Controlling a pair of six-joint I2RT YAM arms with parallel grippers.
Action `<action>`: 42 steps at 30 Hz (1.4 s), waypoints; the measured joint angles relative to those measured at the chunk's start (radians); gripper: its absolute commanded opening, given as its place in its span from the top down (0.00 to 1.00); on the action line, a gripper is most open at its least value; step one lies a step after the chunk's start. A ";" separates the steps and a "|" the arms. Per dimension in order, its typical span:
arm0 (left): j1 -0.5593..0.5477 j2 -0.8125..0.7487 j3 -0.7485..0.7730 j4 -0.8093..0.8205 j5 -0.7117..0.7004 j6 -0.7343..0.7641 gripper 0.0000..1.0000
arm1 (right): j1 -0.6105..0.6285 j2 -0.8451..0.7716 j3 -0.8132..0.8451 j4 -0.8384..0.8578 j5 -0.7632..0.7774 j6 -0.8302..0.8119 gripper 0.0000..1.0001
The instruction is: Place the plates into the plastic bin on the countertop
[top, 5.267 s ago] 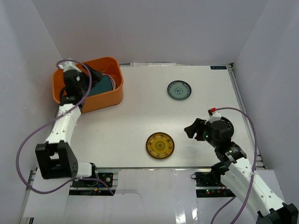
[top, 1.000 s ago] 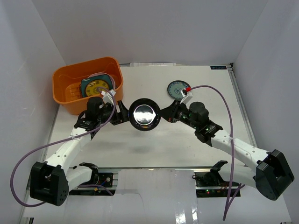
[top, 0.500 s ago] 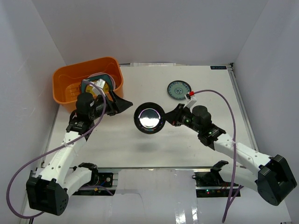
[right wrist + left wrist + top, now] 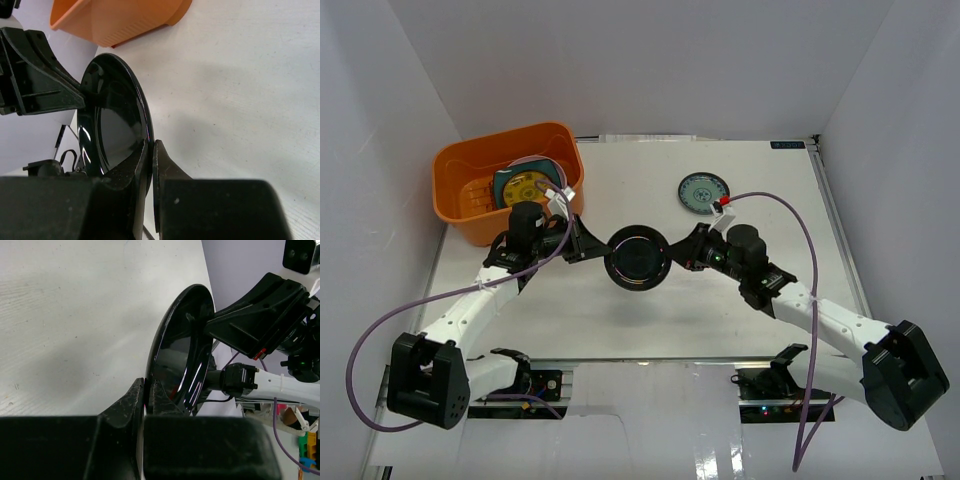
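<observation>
On my left, the plastic bin (image 4: 460, 215) holds an amber-yellow plate (image 4: 527, 187) lying on a teal plate (image 4: 502, 183). My left tool (image 4: 588, 243) pinches one rim of the black plate (image 4: 638, 258). My right tool (image 4: 682, 252) pinches the opposite rim above the tabletop (image 4: 620, 330). The small teal patterned plate (image 4: 703, 192) lies farther back.

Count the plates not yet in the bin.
2: the black plate, held aloft in both arms' jaws, and the small patterned plate on the countertop beyond it. None look hidden.

Five plates (image 4: 637, 258), one bin (image 4: 460, 165)
</observation>
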 measured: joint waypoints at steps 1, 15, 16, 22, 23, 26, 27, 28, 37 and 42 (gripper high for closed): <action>-0.001 0.000 0.000 0.003 0.001 0.004 0.95 | -0.002 0.000 0.000 0.004 0.000 0.003 0.92; 0.066 0.048 0.190 -0.055 -0.106 -0.024 1.00 | -0.010 -0.107 0.000 -0.055 0.012 -0.034 0.07; 0.100 0.053 0.235 -0.065 -0.132 -0.026 1.00 | -0.010 -0.134 0.000 -0.072 0.020 -0.045 0.07; 0.358 0.068 0.377 -0.072 -0.368 -0.054 1.00 | -0.016 -0.280 -0.001 -0.167 0.085 -0.122 0.07; 0.396 0.076 0.377 -0.071 -0.410 -0.062 1.00 | -0.017 -0.295 -0.006 -0.172 0.100 -0.134 0.07; 0.467 0.131 0.377 -0.075 -0.523 -0.082 1.00 | -0.021 -0.307 -0.031 -0.193 0.149 -0.167 0.05; 0.475 0.157 0.377 -0.076 -0.555 -0.087 1.00 | -0.024 -0.301 -0.039 -0.203 0.166 -0.176 0.04; 0.478 0.191 0.377 -0.080 -0.590 -0.087 1.00 | -0.031 -0.290 -0.047 -0.215 0.183 -0.183 0.03; 0.492 0.449 0.461 -0.129 -0.742 -0.053 0.54 | -0.273 -0.057 -0.053 -0.179 0.179 -0.203 0.00; 0.504 0.476 0.484 -0.109 -0.719 -0.061 0.05 | -0.429 0.189 -0.011 -0.116 0.164 -0.178 0.00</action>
